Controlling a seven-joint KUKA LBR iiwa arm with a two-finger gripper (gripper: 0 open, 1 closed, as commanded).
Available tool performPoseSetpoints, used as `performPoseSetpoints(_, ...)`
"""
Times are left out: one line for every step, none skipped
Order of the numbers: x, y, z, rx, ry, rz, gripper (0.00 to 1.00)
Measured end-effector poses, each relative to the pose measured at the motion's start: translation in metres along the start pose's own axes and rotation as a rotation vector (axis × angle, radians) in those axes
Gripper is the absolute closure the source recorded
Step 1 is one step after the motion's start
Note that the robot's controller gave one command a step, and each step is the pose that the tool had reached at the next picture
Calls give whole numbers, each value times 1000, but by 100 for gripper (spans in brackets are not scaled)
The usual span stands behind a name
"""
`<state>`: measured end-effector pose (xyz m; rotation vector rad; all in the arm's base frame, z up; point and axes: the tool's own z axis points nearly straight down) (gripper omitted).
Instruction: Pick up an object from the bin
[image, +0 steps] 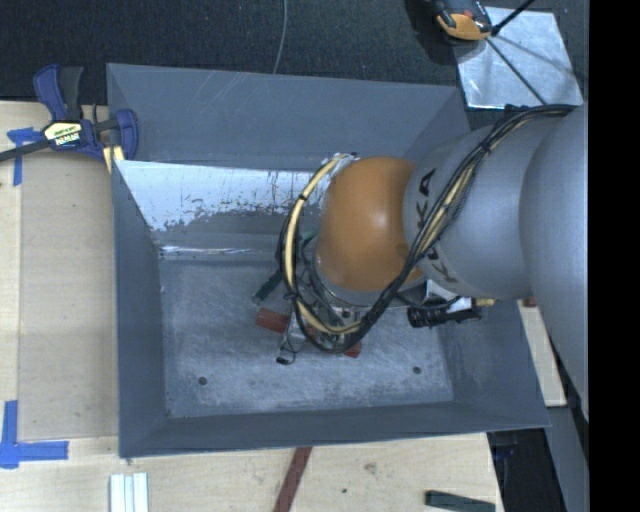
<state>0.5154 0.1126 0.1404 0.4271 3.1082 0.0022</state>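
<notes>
**Desk:** What does the frame show?

**Photographer:** A silver KUKA arm (500, 220) reaches in from the right over a grey metal bin (135, 300) with sloping walls. Its wrist, under a rounded orange cover (365, 225), hangs low over the middle of the bin floor. Yellow and black cables (293, 235) loop down the left side of the cover.

**Desk:** And the gripper?

**Photographer:** The gripper (300, 335) sits just under the wrist, close to the floor and slightly left of centre. The cover and the cables hide most of it, so I cannot tell whether it is open or closed, or whether it has hold of anything.

**Desk:** What lies nearest to it?

**Photographer:** Three small things. A reddish-brown flat block (271, 321) lies on the floor just beside the gripper, at its left edge. Whether the two touch cannot be made out. A dark green narrow strip (266, 290) lies tilted a little above the block, towards the back wall, with its right end running in under the cables. A small red piece (351, 350) shows at the lower right of the gripper, partly hidden beneath the wrist.

**Desk:** Are they all down in the bin?

**Photographer:** The block and the strip rest on the bin floor. The red piece is too covered to say.
</notes>
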Motion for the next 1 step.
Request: performPoseSetpoints(0, 0, -7, 1, 2, 0, 100)
